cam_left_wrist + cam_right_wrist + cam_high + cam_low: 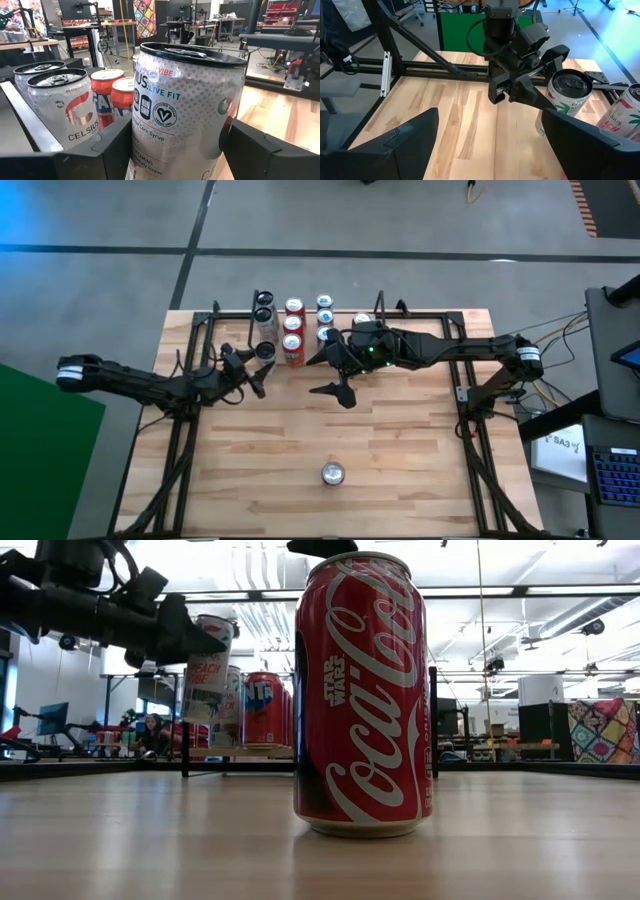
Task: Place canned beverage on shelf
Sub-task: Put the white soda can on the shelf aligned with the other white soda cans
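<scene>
A silver Celsius can point(190, 110) is in my left gripper point(258, 366), which is shut on it just in front of the left end of the shelf point(250, 753) at the table's far middle. The shelf's wooden floor carries rows of silver cans point(65, 105), red cans point(293, 330) and blue cans point(325, 315). A red Coca-Cola can point(332, 473) stands upright on its base near the table's front edge. My right gripper point(328, 377) hangs open above the table's middle, right of the held can, with nothing between its fingers. My left gripper pinches the silver can's side wall point(551, 95) between its two fingers point(115, 145), on the can's upper half just below the rim. The fingers come in about level from the table's left side. The can is slightly tilted and looks lifted clear of the table.
Black side frames point(180, 430) run along the table's left and right point(470, 420) edges. Bare wooden tabletop point(330, 425) lies between the shelf and the Coca-Cola can. Beyond the table are desks and equipment.
</scene>
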`<state>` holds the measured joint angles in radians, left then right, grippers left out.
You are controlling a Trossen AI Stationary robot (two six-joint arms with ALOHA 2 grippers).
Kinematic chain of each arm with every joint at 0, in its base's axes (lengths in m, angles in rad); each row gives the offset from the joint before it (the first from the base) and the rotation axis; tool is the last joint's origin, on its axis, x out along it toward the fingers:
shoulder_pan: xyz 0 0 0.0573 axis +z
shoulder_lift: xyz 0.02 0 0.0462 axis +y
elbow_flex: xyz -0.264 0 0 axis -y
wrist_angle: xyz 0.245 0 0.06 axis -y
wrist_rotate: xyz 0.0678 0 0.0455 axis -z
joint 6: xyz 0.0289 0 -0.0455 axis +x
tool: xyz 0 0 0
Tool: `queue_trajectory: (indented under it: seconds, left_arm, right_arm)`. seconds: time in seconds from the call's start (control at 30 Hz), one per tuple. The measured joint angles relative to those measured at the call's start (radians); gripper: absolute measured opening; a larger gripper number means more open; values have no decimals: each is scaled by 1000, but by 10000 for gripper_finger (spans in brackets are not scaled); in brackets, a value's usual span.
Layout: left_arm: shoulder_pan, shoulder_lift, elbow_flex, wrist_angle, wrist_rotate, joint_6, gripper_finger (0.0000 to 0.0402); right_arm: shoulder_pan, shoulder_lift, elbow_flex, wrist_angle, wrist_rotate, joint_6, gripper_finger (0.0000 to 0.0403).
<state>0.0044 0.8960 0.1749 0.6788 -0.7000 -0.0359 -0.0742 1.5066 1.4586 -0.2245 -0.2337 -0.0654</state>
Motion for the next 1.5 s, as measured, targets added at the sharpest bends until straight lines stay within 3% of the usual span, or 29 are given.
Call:
queue_trajectory:
  seconds: [1.2, 1.5]
  left_arm:
    - [8, 145, 1, 174, -98, 0, 247]
    - [54, 181, 1, 207, -105, -24, 251]
  right_arm:
    - [0, 1, -3, -1, 0, 3, 343]
    - [0, 1, -3, -1, 0, 3, 343]
